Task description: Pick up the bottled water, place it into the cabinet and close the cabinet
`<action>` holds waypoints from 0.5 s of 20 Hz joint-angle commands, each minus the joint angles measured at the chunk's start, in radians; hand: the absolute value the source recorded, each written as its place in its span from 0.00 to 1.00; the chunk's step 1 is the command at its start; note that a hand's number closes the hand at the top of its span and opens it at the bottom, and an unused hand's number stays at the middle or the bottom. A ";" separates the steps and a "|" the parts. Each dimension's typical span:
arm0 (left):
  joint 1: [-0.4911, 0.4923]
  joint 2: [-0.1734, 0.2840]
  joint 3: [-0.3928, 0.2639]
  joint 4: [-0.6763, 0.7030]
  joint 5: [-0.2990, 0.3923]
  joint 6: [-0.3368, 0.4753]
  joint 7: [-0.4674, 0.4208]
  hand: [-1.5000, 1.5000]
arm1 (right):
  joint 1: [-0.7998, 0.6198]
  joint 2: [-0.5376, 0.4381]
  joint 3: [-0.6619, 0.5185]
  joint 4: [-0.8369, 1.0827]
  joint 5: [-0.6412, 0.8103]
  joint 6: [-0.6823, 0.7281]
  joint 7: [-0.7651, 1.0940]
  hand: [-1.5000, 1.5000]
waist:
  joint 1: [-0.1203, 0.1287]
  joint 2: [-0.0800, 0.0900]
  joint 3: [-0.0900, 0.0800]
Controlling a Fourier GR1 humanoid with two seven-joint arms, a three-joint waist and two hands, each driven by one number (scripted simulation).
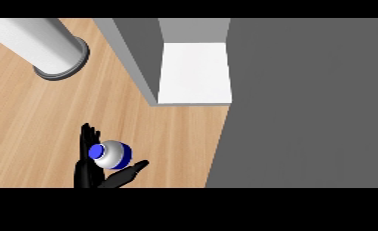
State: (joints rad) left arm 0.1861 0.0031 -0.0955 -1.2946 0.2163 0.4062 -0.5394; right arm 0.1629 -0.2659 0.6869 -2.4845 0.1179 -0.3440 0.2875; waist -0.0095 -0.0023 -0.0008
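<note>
cabinet door: we see a big grey panel swung open along the desk's right side.
desk: wood top, bare across the left and middle.
cabinet: open at the far edge, white shelf showing, grey side wall to its left.
cylinder: grey-white, far-left corner.
hand: only one in view, near the desk's near edge; we can't tell left from right. Fingers and thumb open around the bottle.
bottled water: upright in that hand, blue cap facing us, long axis vertical.
key relation: we judge the shelf lies up-right of the bottle, well apart.
</note>
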 commanded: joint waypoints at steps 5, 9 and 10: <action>-0.077 -0.003 -0.043 0.219 0.109 0.044 -0.160 0.00 | 0.012 -0.014 0.052 -0.067 0.097 -0.010 0.018 0.00 | 0.003 0.001 0.000; -0.005 0.009 0.002 0.143 0.105 -0.050 -0.153 0.00 | -0.014 -0.012 0.100 -0.112 0.168 -0.052 0.092 0.00 | 0.006 -0.001 0.000; -0.040 -0.003 0.019 0.269 0.130 -0.072 -0.251 0.00 | 0.017 -0.050 0.057 -0.104 0.093 -0.024 0.031 0.00 | 0.003 0.001 0.000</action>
State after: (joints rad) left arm 0.1617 0.0032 -0.0990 -1.1189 0.3116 0.3837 -0.7051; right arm 0.1652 -0.2825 0.7437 -2.4803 0.1300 -0.3832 0.2774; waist -0.0074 -0.0028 -0.0010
